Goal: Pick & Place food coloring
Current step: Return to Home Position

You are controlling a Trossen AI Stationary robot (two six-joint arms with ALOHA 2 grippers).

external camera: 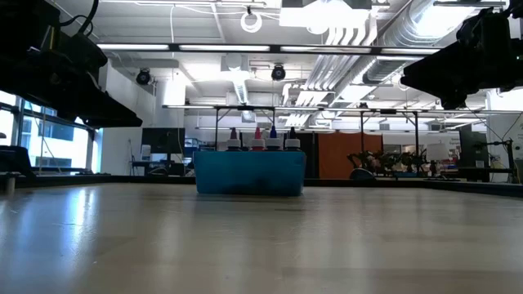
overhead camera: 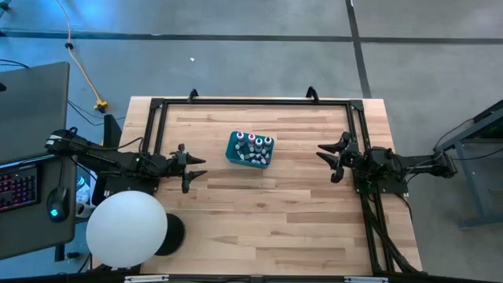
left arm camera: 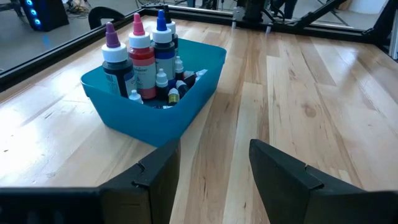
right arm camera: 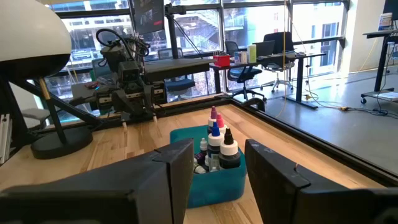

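Observation:
The food coloring bottles (overhead camera: 253, 148) sit inside a teal box (overhead camera: 236, 153) near the table's middle, toward the far edge; tall ones stand upright, tiny ones lie among them. The left wrist view shows the bottles (left arm camera: 140, 59) in the box (left arm camera: 155, 118); the right wrist view shows them (right arm camera: 217, 146) too. My left gripper (overhead camera: 196, 167) is open near the left edge, fingers pointing at the box. My right gripper (overhead camera: 328, 161) is open near the right edge, also facing the box. Neither touches anything.
A black frame (overhead camera: 251, 102) runs along the table's far, left and right edges. A white globe lamp (overhead camera: 126, 228) on a dark base stands at the near left corner. Bare wood (overhead camera: 267, 220) lies between the grippers and toward the near edge.

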